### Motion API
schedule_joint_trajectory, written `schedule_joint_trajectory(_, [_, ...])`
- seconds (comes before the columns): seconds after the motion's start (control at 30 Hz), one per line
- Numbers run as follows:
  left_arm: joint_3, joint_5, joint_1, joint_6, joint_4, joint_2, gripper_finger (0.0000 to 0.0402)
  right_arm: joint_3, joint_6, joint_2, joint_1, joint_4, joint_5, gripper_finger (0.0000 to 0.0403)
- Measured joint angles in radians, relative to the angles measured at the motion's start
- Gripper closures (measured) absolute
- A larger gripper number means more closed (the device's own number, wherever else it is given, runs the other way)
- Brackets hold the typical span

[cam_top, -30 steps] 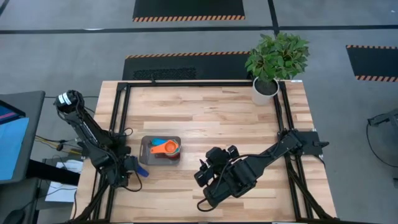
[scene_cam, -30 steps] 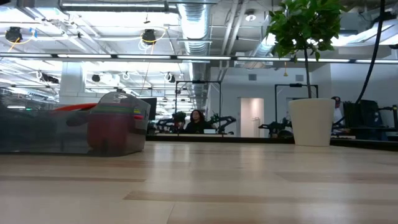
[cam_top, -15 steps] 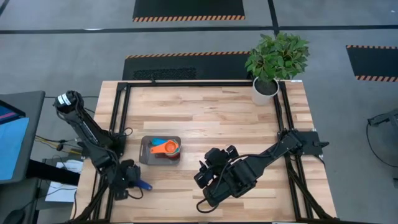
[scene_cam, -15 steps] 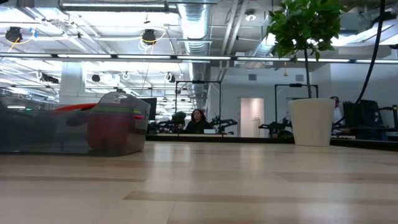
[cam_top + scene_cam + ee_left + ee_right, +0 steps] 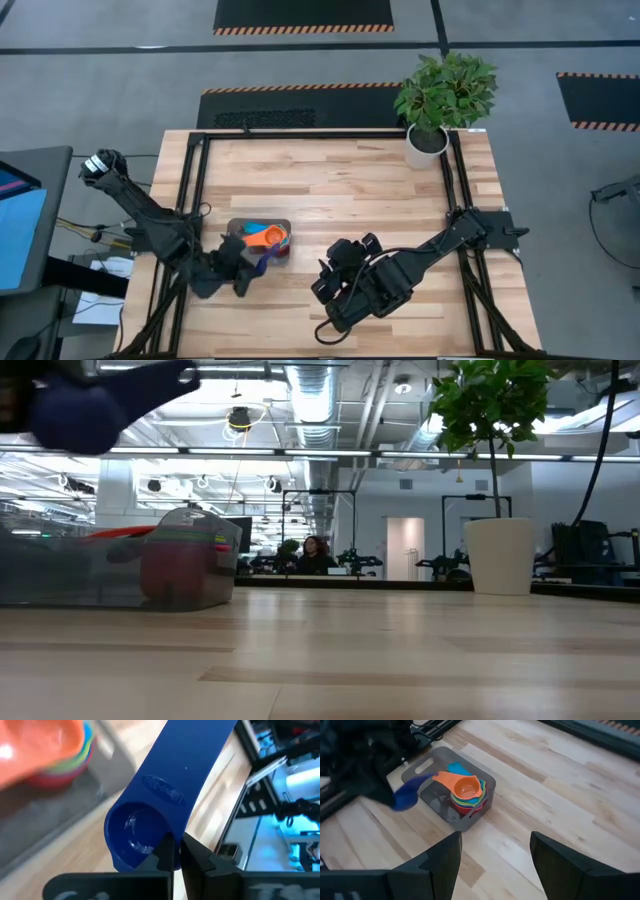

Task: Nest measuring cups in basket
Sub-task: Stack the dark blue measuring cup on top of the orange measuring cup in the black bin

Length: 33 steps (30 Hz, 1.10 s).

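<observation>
Left gripper [image 5: 175, 851]: clamped on dark blue cup [image 5: 150, 815], lower left, beside basket [image 5: 485, 785].
Right gripper [image 5: 495, 855]: apart, lower centre over counter [image 5: 330, 180].
Nested cups [image 5: 466, 792]: in basket; lower ones mostly hidden under the orange.

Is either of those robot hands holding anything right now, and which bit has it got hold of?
Yes. The left hand pinches the dark blue measuring cup at the rim of its bowl, beside the basket. The right hand is open and holds nothing.
</observation>
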Motion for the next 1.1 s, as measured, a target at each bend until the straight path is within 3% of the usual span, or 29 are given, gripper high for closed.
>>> schedule_joint_trajectory(0.17, [0.050, 0.028, 0.132, 0.228, -0.002, 0.017, 0.0401, 0.000, -0.109, 0.000, 0.007, -0.001, -0.009, 0.0145])
schedule_joint_trajectory(0.3, [0.054, 0.149, 0.238, 0.523, 0.006, 0.053, 0.0401, 0.000, -0.184, 0.000, 0.015, -0.009, -0.025, 0.0145])
schedule_joint_trajectory(0.47, [0.054, 0.304, 0.317, 0.781, 0.003, 0.067, 0.0401, 0.000, -0.194, -0.003, 0.046, -0.077, -0.024, 0.0145])
schedule_joint_trajectory(0.97, [0.056, 0.332, 0.425, 1.816, -0.019, 0.068, 0.0401, 0.000, -0.086, -0.008, 0.090, -0.114, -0.022, 0.0145])
schedule_joint_trajectory(1.1, [0.056, 0.368, 0.449, 1.978, -0.123, 0.068, 0.0401, 0.000, -0.043, -0.008, 0.090, -0.111, -0.023, 0.0145])
